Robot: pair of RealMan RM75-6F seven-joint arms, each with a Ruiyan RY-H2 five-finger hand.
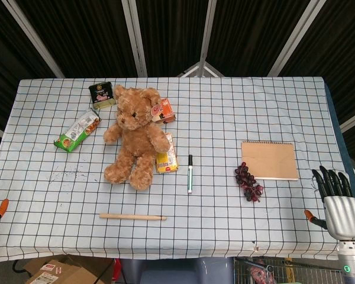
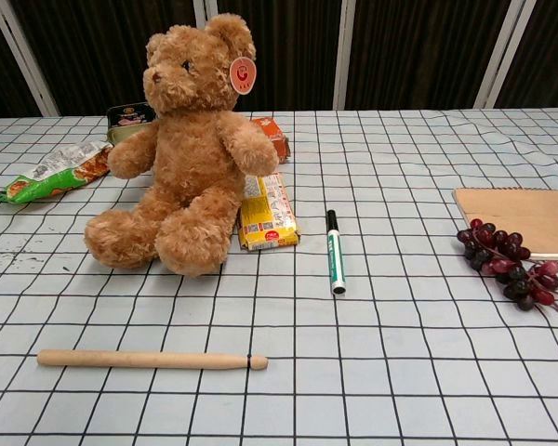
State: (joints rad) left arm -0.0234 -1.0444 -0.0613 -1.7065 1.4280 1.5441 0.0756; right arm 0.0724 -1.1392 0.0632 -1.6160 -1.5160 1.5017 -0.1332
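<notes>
My right hand hangs past the table's right front corner with its dark fingers stretched out and apart, holding nothing. The nearest things to it are a brown notebook and a bunch of dark grapes. Of my left hand only two orange tips show at the left edge of the head view; its pose is hidden. A brown teddy bear sits left of centre. A green-and-white marker lies at the middle.
A wooden stick lies near the front edge of the checked tablecloth. Around the bear are a yellow packet, an orange packet, a dark tin and a green snack bag. A cardboard box sits below.
</notes>
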